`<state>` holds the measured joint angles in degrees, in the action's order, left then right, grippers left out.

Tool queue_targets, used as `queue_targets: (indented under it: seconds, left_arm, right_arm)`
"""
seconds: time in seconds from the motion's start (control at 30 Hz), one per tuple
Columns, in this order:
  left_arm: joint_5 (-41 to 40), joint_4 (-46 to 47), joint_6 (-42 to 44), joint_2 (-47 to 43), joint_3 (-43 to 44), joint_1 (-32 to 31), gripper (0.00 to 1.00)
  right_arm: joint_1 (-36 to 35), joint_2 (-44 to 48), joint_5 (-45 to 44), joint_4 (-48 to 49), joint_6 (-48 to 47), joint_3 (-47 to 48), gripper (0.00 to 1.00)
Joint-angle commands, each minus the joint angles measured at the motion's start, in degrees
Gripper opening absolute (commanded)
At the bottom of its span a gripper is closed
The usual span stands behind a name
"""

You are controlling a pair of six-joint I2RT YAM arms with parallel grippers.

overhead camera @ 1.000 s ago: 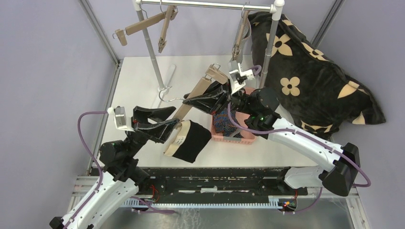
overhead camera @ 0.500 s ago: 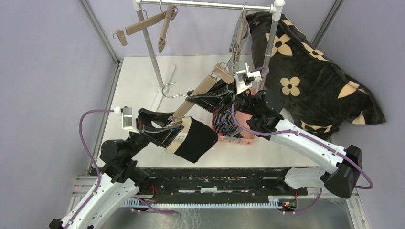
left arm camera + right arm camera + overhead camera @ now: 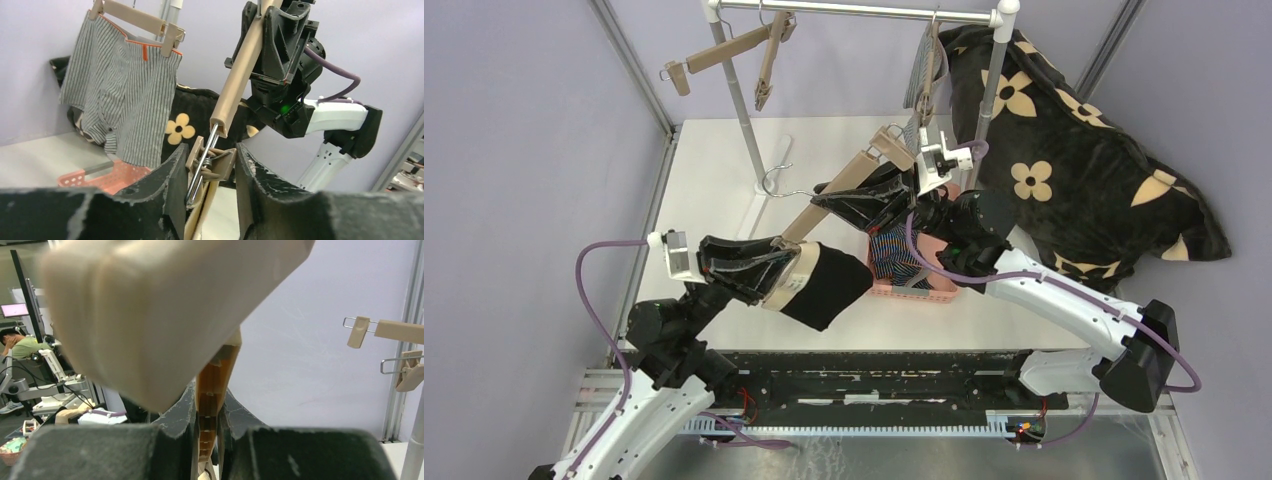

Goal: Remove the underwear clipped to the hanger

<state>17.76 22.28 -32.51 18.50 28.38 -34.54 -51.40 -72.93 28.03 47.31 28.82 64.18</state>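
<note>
The right pincer point(image 3: 209, 407) clamps the tan hanger point(image 3: 150, 315). The left pincer point(image 3: 210, 150) has half-open jaws bracketing the clip point(image 3: 214, 165); whether they squeeze it I cannot tell. The black underwear point(image 3: 829, 285) hangs at its fingertips.

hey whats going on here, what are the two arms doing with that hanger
The right tool grips a tan wooden hanger in mid-air. The left tool brackets the hanger's lower clip, which holds the black underwear with the beige waistband. The navy striped pair lies in the pink plastic basket. The grey-and-white striped pair hangs clipped to a second hanger on the metal rail.
</note>
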Motion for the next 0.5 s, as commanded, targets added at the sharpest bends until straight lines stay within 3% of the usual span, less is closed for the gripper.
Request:
queue_targets:
  seconds: [0.0, 0.1, 0.2, 0.23, 0.3, 0.33, 0.47]
  left_arm:
    - [-0.8, 2.3, 3.2, 0.6, 0.9, 0.0, 0.27]
    - [-2.2, 2.2, 4.5, 1.9, 1.8, 0.0, 0.07]
    - [-4.1, 2.2, 6.2, 2.8, 2.9, 0.0, 0.06]
    - [-5.0, 2.0, 7.0, 3.2, 3.4, 0.0, 0.13]
    - [-6.9, 0.6, 7.4, 3.5, 4.5, 0.0, 0.47]
    - [-7.4, -0.4, 8.0, 3.6, 5.2, 0.0, 0.56]
    - [-7.4, -3.3, 10.5, 3.7, 8.6, 0.0, 0.65]
  right_arm:
    - [0.1, -1.3, -2.6, 4.4, -0.4, 0.5, 0.01]
    - [0.1, -2.4, -3.3, 5.3, -0.4, 1.0, 0.01]
    - [0.2, -3.9, -3.6, 5.6, -0.5, 1.8, 0.01]
    - [0.2, -4.4, -3.5, 5.5, -0.5, 2.5, 0.01]
    - [0.2, -5.0, -3.1, 5.1, -0.5, 3.1, 0.01]
    - [0.2, -5.1, -2.8, 4.9, -0.4, 3.3, 0.01]
    - [0.2, -5.2, -2.3, 4.2, -0.3, 3.1, 0.01]
